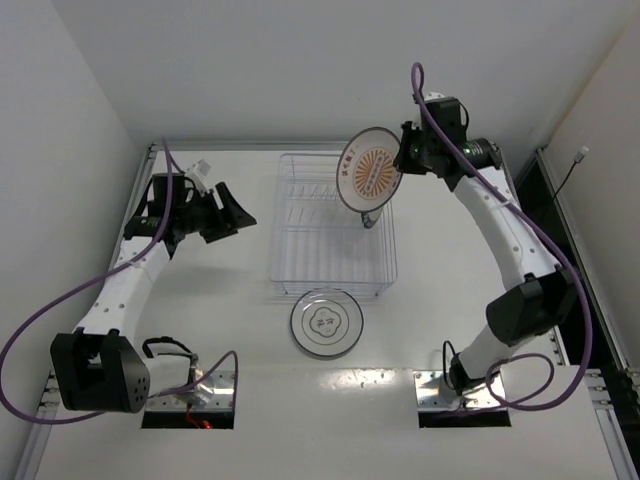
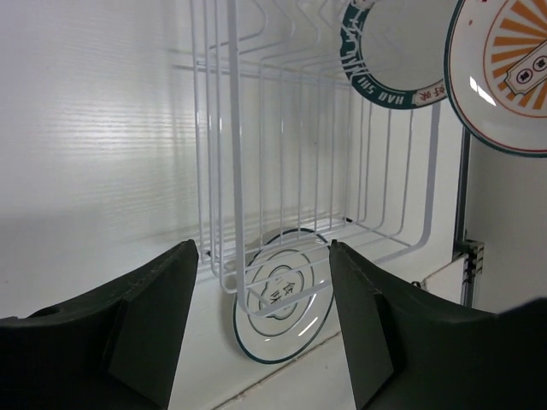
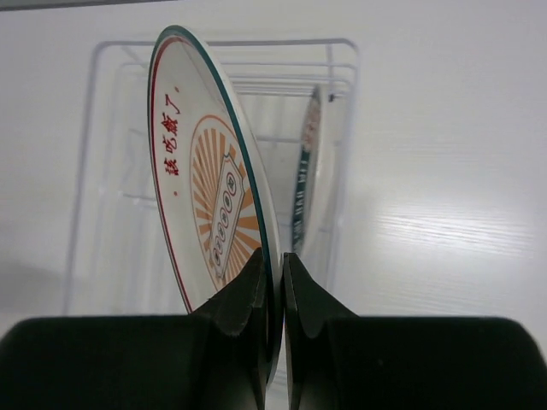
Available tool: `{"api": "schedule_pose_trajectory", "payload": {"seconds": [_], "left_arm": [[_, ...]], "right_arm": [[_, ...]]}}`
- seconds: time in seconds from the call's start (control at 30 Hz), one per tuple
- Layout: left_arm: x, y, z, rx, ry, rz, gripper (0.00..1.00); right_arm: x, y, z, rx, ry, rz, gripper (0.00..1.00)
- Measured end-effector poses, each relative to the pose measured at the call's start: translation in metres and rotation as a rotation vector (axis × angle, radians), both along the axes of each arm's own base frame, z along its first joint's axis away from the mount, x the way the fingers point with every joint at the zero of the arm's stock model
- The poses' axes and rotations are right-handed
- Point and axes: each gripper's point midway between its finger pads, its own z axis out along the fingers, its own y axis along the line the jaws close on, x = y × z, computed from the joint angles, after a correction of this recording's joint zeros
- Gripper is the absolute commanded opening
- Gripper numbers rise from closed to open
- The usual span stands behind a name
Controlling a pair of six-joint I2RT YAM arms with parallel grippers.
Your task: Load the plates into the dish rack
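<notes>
Nearest the arm bases, the thin-ringed plate (image 1: 327, 323) lies flat on the white table (image 1: 450, 300), just before the dish rack (image 1: 330, 250). Left of the rack, the left gripper (image 1: 238, 224) hangs empty with its jaws apart. The teal-banded plate (image 3: 306, 162) stands on edge inside the rack. Over the rack's far right part, the right gripper (image 3: 273, 265) pinches the rim of the orange-patterned plate (image 1: 368, 170). Plain white walls (image 1: 300, 60) enclose the table.

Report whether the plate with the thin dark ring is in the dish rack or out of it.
Out. The ringed plate lies flat on the table, just outside the dish rack's near edge.
</notes>
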Motion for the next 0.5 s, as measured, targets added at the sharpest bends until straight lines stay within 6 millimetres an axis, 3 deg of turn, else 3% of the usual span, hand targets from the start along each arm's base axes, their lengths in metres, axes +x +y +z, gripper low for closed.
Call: {"api": "schedule_pose_trajectory", "payload": {"seconds": [0.23, 0.5], "left_arm": [[-0.004, 0.011, -0.01, 0.05, 0.028, 0.016, 0.6], [-0.007, 0.018, -0.018, 0.098, 0.05, 0.029, 0.6]], "right_arm": [[0.019, 0.005, -0.018, -0.281, 0.069, -0.12, 0.0], [0.02, 0.02, -0.034, -0.53, 0.105, -0.198, 0.0]]}}
